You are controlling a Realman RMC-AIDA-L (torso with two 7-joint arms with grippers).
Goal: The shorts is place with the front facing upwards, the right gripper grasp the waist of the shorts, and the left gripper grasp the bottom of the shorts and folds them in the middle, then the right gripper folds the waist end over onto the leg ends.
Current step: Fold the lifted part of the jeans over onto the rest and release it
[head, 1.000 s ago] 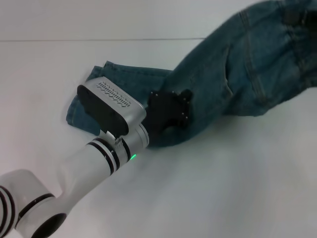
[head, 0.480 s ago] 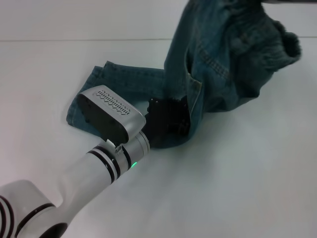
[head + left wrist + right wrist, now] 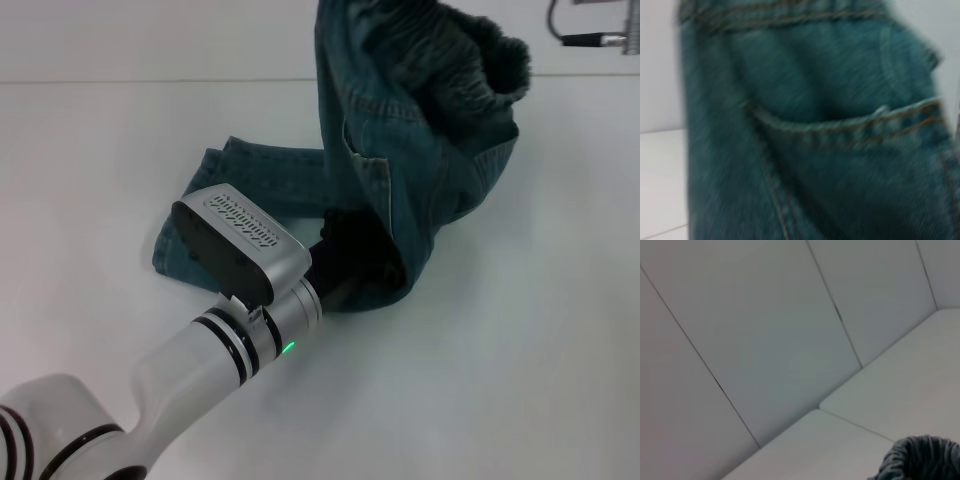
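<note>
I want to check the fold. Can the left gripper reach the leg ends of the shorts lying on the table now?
Probably yes. The left gripper is already down at the shorts, a little above the lower denim on the table. The lifted waist part hangs just beside it and drapes partly over it, hiding its fingers.

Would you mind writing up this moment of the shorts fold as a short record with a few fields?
garment: denim shorts, waist end lifted high, leg ends lying on the white table
left gripper: a little above the table, at the fabric near the fold; fingers hidden by cloth
right gripper: out of the head view, above the raised waist
left wrist view: filled by a pocket and its seams
fold stage: waist not yet laid over the leg ends
</note>
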